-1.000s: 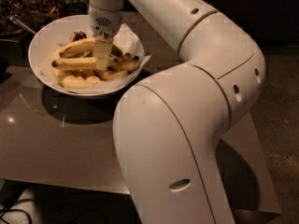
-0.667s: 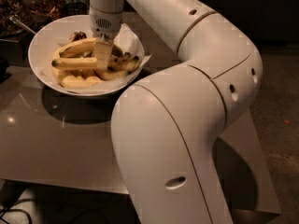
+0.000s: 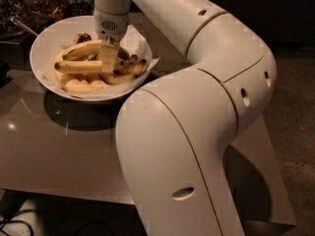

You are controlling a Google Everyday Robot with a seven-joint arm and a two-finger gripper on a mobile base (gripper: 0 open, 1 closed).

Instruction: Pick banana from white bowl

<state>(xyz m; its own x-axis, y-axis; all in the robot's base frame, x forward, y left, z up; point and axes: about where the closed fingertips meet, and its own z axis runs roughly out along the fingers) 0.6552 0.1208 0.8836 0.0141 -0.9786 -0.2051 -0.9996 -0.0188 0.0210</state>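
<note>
The white bowl (image 3: 42, 43) stands on the table at the upper left and holds several bananas. The long, nearly straight banana (image 3: 78, 67) lies across the bowl's middle, its dark tip pointing left. A more arched banana (image 3: 81, 49) lies just behind it, and stubby pale bananas (image 3: 81, 85) lie in front. My gripper (image 3: 109, 58) reaches straight down into the bowl and sits on the right end of the straight banana, touching it. That end of the banana is hidden behind the gripper.
The bowl rests on a glossy grey table (image 3: 59, 151). My large white arm (image 3: 197, 107) fills the middle and right of the view. A dark dish with a utensil (image 3: 22, 26) stands behind the bowl at the left. Speckled dark-ended bananas (image 3: 130, 68) lie right of the gripper.
</note>
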